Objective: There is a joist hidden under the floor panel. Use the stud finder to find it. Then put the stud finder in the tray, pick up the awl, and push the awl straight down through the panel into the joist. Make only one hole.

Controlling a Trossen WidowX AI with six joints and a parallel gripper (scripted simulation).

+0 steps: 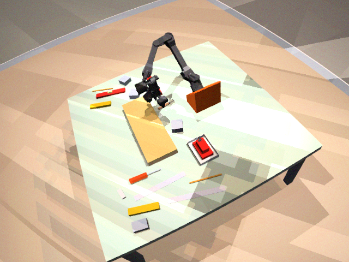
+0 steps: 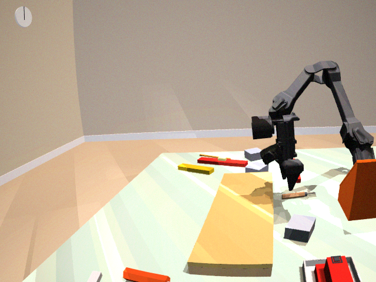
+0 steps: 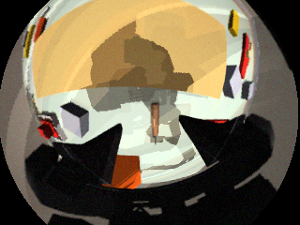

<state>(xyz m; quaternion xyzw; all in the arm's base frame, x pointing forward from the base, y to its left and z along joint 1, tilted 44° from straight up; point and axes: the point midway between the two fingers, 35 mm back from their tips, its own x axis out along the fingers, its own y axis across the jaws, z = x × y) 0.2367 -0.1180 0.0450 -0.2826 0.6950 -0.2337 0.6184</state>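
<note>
The stud finder [image 1: 203, 148] [image 2: 338, 269] [image 3: 48, 129], a red stepped block, sits inside the tray [image 1: 200, 161] [image 2: 308, 271]. The awl [image 1: 166, 105] [image 2: 294, 195] [image 3: 155, 119] lies flat on the table beside the far part of the floor panel, its wooden handle end toward the panel. My gripper [image 1: 155, 102] [image 2: 288, 183] [image 3: 150, 122] is wide open and empty, pointing down above the awl; in the wrist view the awl shows between the fingertips. The yellow floor panel [image 1: 147, 136] [image 2: 239, 224] [image 3: 202, 47] carries the arm's shadow; I see no hole in it. The joist is hidden.
A grey block [image 1: 176, 125] [image 2: 299, 227] [image 3: 75, 119] lies between awl and tray. An orange wedge-sided block [image 1: 208, 97] [image 2: 362, 191] [image 3: 127, 170] stands by the arm's base. An orange screwdriver [image 1: 138, 178] lies beyond the panel's near end. A red level [image 1: 110, 93] [image 2: 222, 161] lies past its far end.
</note>
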